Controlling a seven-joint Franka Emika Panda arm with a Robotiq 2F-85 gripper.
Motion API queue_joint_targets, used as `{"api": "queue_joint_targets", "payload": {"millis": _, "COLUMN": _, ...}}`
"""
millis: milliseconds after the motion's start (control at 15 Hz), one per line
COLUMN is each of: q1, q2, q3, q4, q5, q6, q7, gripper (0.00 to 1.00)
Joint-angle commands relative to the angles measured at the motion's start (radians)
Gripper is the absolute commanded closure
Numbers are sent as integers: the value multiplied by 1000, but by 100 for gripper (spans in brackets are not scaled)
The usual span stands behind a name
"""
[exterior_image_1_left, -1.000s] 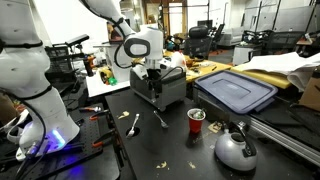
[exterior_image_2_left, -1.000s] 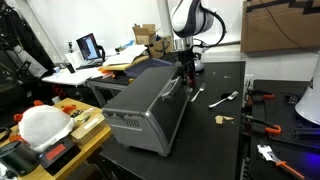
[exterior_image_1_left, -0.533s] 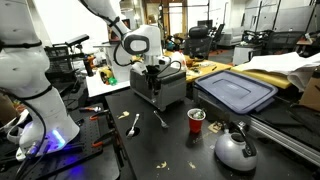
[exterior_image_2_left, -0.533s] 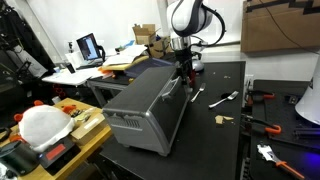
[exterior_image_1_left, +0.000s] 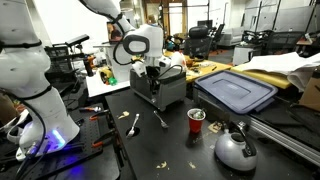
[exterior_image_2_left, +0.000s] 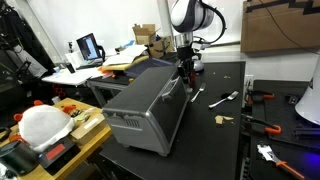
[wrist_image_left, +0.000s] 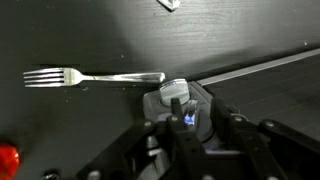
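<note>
**At the end of the toaster: slip and tipping risks**

In an exterior view, the arm reached in from the upper left. Its wrist was bent so that the gripper pointed straight down at one end of the toaster, which stood on the dark bench. A red cup and a kettle stood near. As a judgement, an off-centre downward load could tilt or skid the light toaster towards them.

In an exterior view from the opposite side, the gripper hung upright against the toaster's far end. A fork lay on the bench near that end. As a judgement, a gripper that slid off the toaster could strike the bench or knock the fork.

In the wrist view, the lever knob of the toaster sat between the jaws, with the fork lying beyond it on the bench. The jaws stood partly closed about the knob. Whether their pads actually pressed on it could not be told. As a judgement, a shallow or one-sided hold on so small a knob could let it slip out under load.
</note>
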Motion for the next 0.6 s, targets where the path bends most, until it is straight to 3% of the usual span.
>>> {"api": "queue_joint_targets", "payload": {"millis": 0, "q1": -21, "q2": 8, "q3": 15, "q4": 19, "q5": 192, "q6": -49, "q7": -107, "gripper": 96}}
{"api": "queue_joint_targets", "payload": {"millis": 533, "q1": -81, "q2": 54, "q3": 1, "q4": 39, "q5": 515, "q6": -150, "q7": -325, "gripper": 93}}
